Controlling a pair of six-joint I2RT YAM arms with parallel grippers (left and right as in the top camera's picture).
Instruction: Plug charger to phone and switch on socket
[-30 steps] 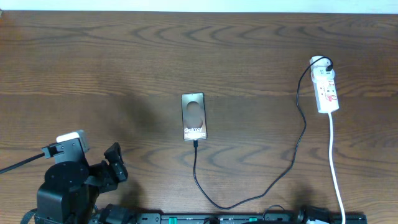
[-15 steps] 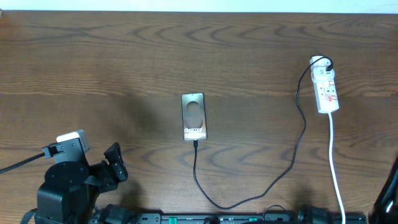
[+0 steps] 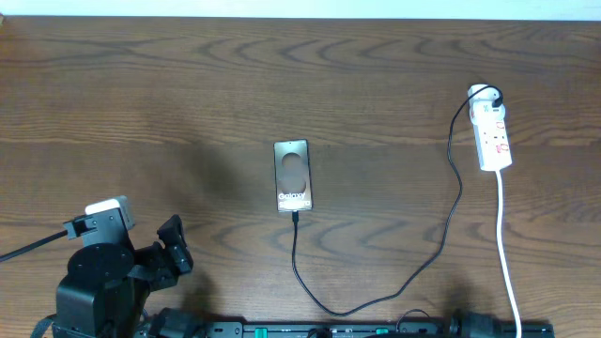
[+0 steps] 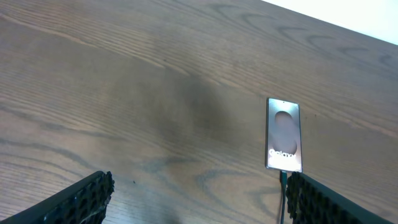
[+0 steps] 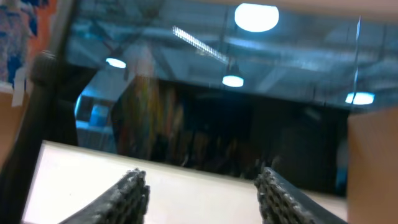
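Observation:
The phone lies flat at mid-table, "Galaxy" face up, and also shows in the left wrist view. The charger cable meets the phone's near short edge, loops along the front of the table and climbs to the white socket at the right, where a plug sits at its far end. My left gripper is open and empty, high over bare wood well left of the phone; its arm is at the front left. My right gripper points up at a ceiling with lights, its jaws apart and empty.
The socket's white cord runs from the strip to the front edge. A black rail lines the table's front edge. The right arm is outside the overhead view.
Half a second ago a dark part of the right arm showed at the overhead view's lower right edge; it is gone now. Phone, cable, socket and left arm have not moved.

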